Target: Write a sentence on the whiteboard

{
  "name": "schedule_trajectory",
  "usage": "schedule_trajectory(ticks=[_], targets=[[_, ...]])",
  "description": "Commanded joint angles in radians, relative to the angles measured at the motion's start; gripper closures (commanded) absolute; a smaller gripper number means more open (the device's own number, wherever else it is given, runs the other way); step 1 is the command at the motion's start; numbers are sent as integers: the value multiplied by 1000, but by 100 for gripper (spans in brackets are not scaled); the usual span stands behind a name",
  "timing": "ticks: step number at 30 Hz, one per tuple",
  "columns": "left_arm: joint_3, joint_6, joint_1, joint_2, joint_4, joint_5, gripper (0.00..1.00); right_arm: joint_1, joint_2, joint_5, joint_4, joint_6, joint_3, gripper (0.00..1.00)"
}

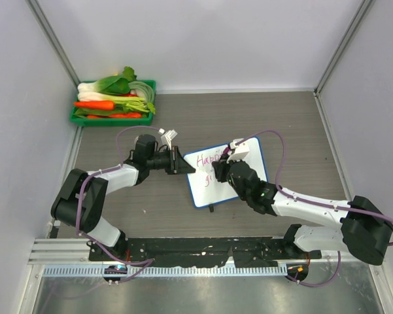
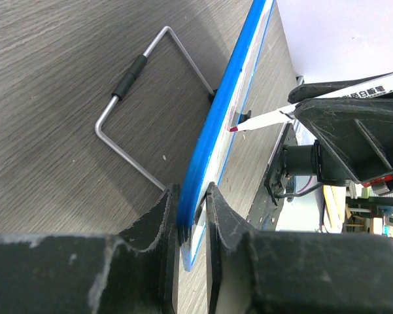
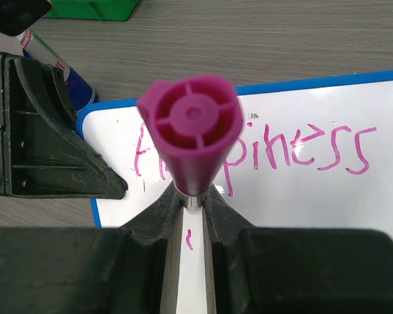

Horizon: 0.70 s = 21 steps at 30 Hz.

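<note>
1. Now, nearest me, my right hand point(image 3: 193, 199) is clamped on the one marker point(image 3: 193, 124), tip at the board for writing.
2. My left hand point(image 2: 193, 209) pinches the edge of the single whiteboard point(image 1: 203, 186), mid-bench point(image 1: 281, 118), to steady it, I judge.
3. The sentence point(image 3: 314, 147) has one line and a second just begun.
4. Farthest, one vegetable crate point(image 1: 75, 119) sits in the corner.

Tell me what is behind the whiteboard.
In the left wrist view, a bent wire stand with a black sleeve juts out behind the whiteboard. Where the wire joins the board's back is covered by the board's own edge, which the left gripper clamps.
</note>
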Motion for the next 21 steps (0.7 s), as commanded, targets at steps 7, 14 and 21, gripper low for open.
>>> schedule_trajectory(ticks=[7,14,21], targets=[[-8,90,-5,39,-95,-150,100,-5,-107,0,13,14,-24,99],[-8,90,-5,40,-95,-150,100,-5,-75,-12,35,12,-44,99],[-7,90,-5,45,-94,-147,100,-4,-57,-10,46,20,-53,98]])
